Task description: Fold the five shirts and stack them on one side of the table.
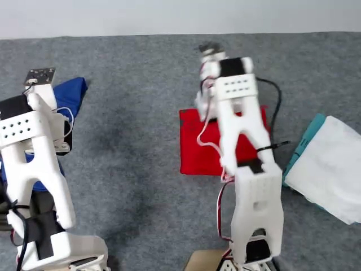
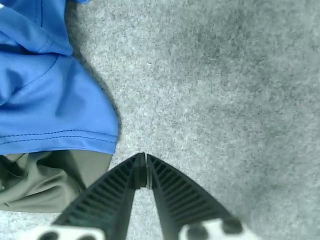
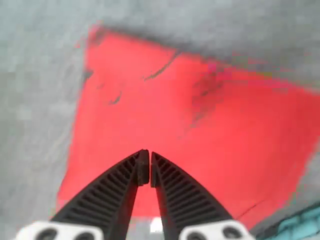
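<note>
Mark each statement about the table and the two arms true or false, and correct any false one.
1. The right gripper is over the red shirt. True.
2. The white shirt lies under the teal shirt. False: the white one lies on top of the teal one.
3. The left gripper holds the blue shirt. False: it is shut on nothing, over the grey table beside that shirt.
4. An olive shirt lies partly beneath the blue shirt. True.

Grey felt-like table cover (image 1: 141,169) w/ pale strip (image 1: 113,17) along far edge.
</note>
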You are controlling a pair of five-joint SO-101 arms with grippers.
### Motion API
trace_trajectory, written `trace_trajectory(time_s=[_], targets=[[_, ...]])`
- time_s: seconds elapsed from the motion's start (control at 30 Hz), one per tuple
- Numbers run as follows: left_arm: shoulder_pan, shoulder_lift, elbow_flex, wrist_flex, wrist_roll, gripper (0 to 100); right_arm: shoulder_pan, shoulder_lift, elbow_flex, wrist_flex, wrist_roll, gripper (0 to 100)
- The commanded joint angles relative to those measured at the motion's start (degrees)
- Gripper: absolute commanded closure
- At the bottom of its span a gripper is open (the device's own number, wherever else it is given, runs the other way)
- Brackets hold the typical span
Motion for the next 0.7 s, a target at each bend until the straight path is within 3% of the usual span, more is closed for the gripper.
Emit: trace_trajectory(time_s=[0.0,0.4,0.67], targets=[[-0.35,-2.73,-0.13,1.41,0.35,99,-4.18,-9.27,10.81,0.57,1.23,98.9],[-0.35,-2.73,-0.13,1.41,0.35,99,-7.78,-2.51,31.91,-18.51,0.97,98.9],[-0.35,-2.73,-0.13,1.41,0.35,99,-7.78,-5.67,27.78,-15.34,1.23,98.7]])
